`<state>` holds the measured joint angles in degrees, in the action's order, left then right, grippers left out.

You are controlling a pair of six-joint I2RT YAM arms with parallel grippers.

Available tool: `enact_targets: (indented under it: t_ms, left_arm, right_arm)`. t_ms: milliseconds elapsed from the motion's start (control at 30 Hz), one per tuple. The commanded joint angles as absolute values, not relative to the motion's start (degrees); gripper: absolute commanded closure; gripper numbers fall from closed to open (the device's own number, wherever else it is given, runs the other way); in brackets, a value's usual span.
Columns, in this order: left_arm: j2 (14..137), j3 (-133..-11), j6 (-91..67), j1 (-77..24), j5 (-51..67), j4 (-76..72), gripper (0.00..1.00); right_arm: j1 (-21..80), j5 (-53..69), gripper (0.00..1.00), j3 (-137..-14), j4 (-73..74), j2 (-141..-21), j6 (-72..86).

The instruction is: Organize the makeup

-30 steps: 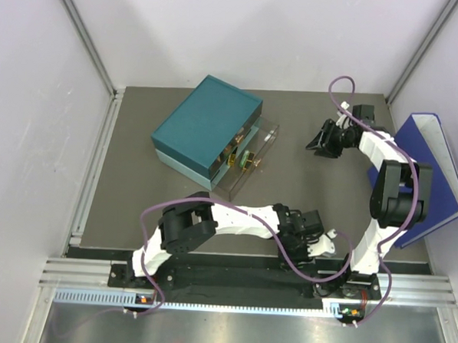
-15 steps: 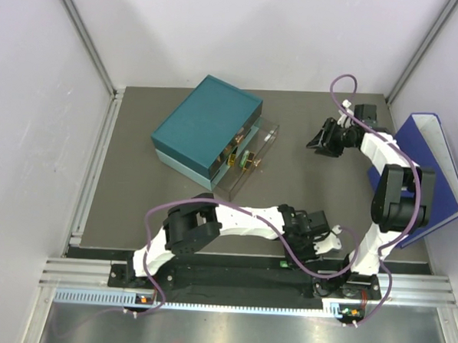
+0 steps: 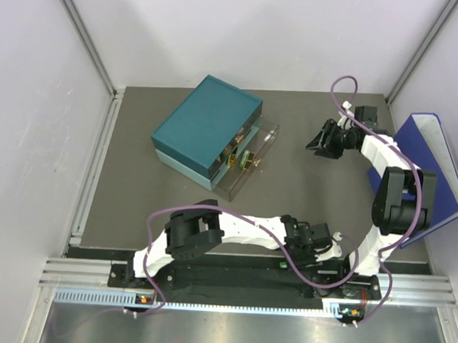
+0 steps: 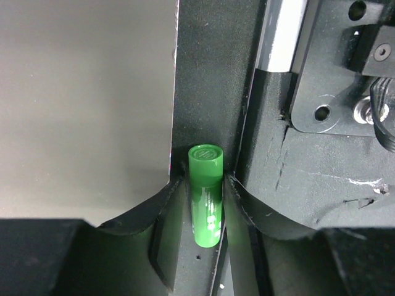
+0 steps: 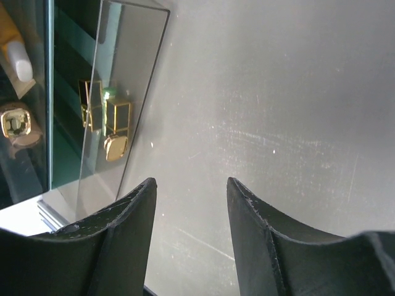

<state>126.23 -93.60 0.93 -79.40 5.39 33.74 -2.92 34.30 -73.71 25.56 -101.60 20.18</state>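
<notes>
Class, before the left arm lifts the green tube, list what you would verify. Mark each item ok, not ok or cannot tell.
1. green tube centred between the fingers of the left gripper: ok.
2. Fingers actually pressing the tube: cannot tell.
3. Nothing lying over the tube: ok.
4. clear drawer pulled out to receive it: ok.
5. right gripper open, empty and far from the left gripper: ok.
</notes>
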Motion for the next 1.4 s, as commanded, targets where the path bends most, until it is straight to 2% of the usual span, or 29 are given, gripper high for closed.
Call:
enact_targets:
  t_ms: [0, 33, 167, 200, 267, 733, 933, 1000, 1100, 1367]
  left_arm:
    - [131.0, -90.5, 1.2, -76.5, -7.2, 34.8, 0.6]
    - [131.2, -90.6, 1.2, -76.5, -6.9, 35.0, 0.61]
    - [132.5, -91.5, 1.1, -76.5, -5.4, 36.5, 0.79]
    - [132.9, -91.8, 1.1, -76.4, -5.4, 37.3, 0.89]
    - [132.5, -91.8, 1.1, -76.5, -5.7, 37.7, 1.0]
    - [114.5, -88.9, 0.8, -76.4, -12.6, 37.9, 1.0]
    - [103.4, -84.6, 4.3, -76.1, -26.1, 31.8, 1.0]
    - [99.4, -82.6, 6.1, -73.8, -28.1, 28.1, 1.0]
    - [97.6, -85.6, 4.6, -67.1, -25.6, 30.4, 1.0]
    - [102.8, -93.8, 5.1, -52.5, -24.0, 36.5, 1.0]
  right_arm:
    - [-3.4, 35.4, 0.5, -73.3, 23.4, -98.1, 19.9]
    - [-3.4, 35.2, 0.5, -73.3, 23.5, -98.0, 19.8]
    - [-3.4, 35.2, 0.5, -73.6, 23.6, -97.9, 19.7]
    - [-3.4, 35.2, 0.5, -73.7, 23.7, -98.0, 19.7]
    - [-3.5, 35.2, 0.5, -74.2, 23.8, -98.1, 19.6]
    - [-3.9, 35.9, 0.49, -76.2, 24.1, -99.0, 20.1]
    - [-3.9, 36.4, 0.49, -77.2, 23.6, -100.2, 20.6]
    - [-3.9, 36.6, 0.49, -77.3, 23.6, -100.5, 20.6]
    - [-3.9, 36.7, 0.49, -77.3, 23.1, -100.6, 20.4]
    - [-2.8, 37.1, 0.49, -78.0, 23.1, -101.2, 19.9]
